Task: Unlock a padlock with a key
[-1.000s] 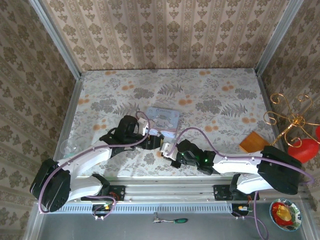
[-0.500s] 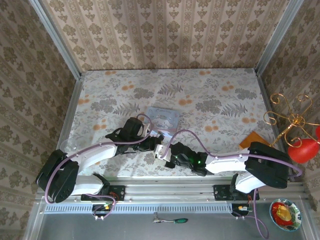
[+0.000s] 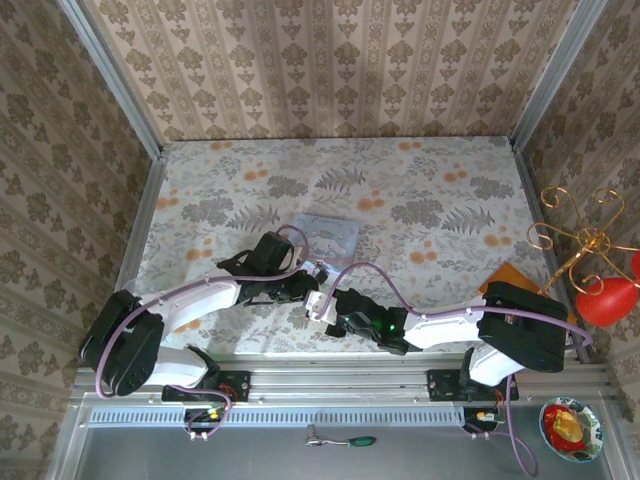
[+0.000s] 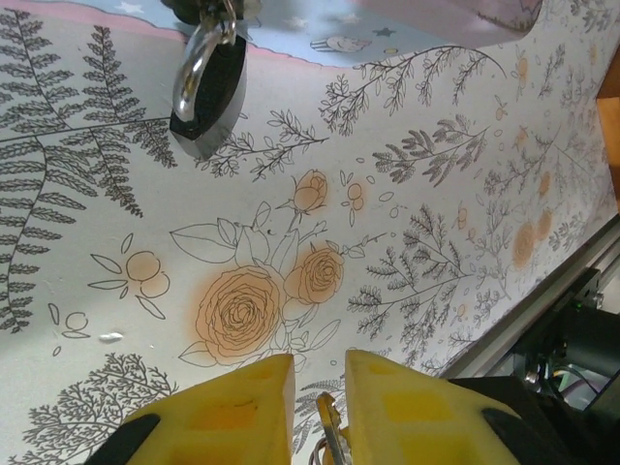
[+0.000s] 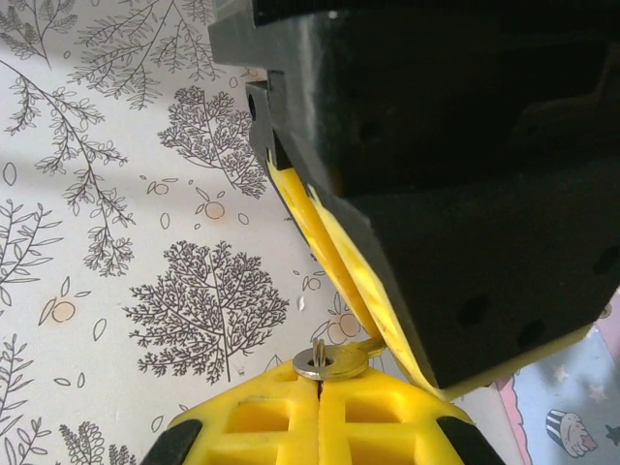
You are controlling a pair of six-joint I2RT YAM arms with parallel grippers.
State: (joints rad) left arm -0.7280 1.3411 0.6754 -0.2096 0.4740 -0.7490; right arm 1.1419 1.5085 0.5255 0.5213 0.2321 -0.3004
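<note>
right wrist: right fingers (image 5: 254, 422) pinch key (image 5: 325, 363); left wrist: padlock (image 4: 207, 95), left fingers (image 4: 231, 409) near-closed, grip unclear.

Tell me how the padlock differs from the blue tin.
The padlock is tiny and blackish with a silvery shackle; the tin is far larger, pale blue and cartoon-printed. The padlock is rounded; the tin is flat and rectangular. Both rest on the floral table, close together.
</note>
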